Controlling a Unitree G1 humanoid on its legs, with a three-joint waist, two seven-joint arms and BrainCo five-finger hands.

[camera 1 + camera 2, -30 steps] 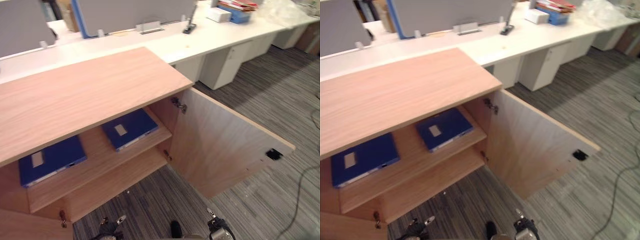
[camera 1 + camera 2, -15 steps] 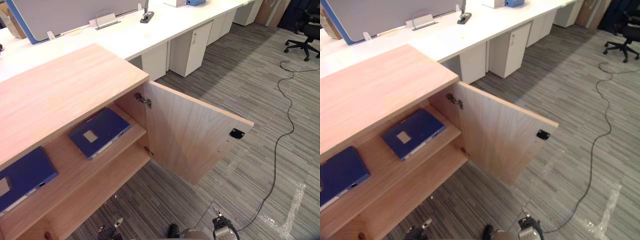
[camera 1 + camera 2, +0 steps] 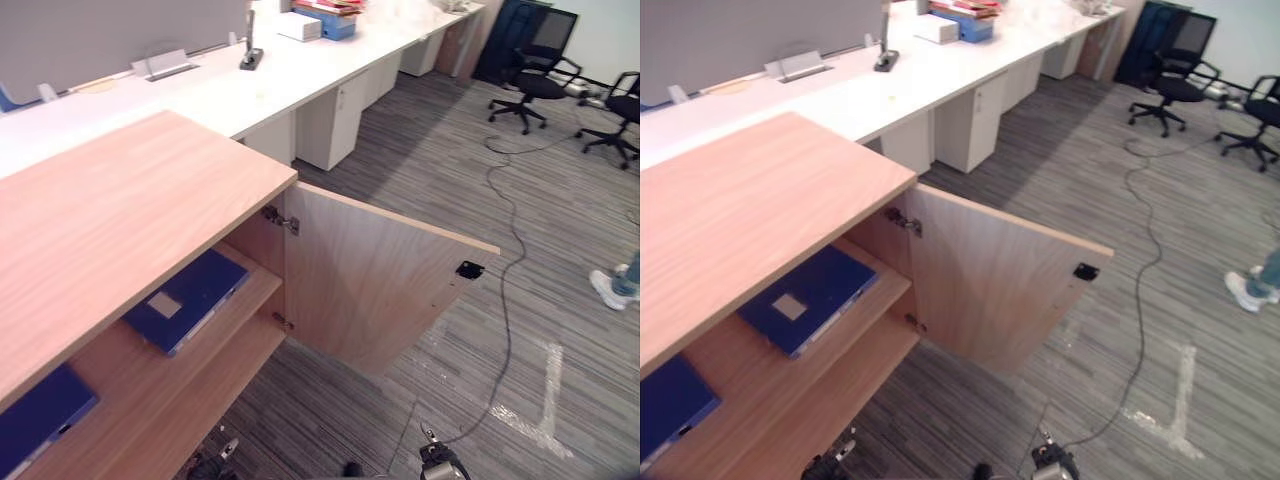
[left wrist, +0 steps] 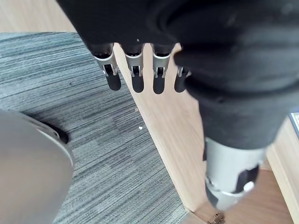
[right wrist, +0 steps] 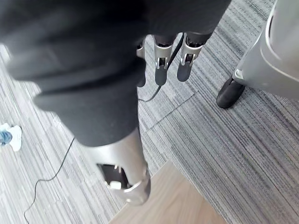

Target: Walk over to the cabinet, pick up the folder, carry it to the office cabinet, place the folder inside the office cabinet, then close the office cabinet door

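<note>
Flat blue folder with a pale label (image 3: 188, 298) lies on the upper shelf of the light wooden office cabinet (image 3: 120, 200), near the hinge side. A second blue folder (image 3: 40, 418) lies further along the same shelf toward the robot's left. Against half a second ago you will see the whole picture swung round, so the camera moved and not the things. Both folders sit where they were, and the wooden cabinet door (image 3: 370, 280) stands just as wide open. Two black office chairs (image 3: 535, 75) and a person's white shoe (image 3: 610, 290) have come into view on the grey striped carpet (image 3: 560, 200), and the long white desk (image 3: 230, 85) runs behind the cabinet. Your left hand (image 4: 133, 70) hangs with its fingers straight and a little apart, holding nothing, above the carpet beside a wooden panel. Your right hand (image 5: 161, 60) is relaxed too, fingers straight and empty, over the carpet.
</note>
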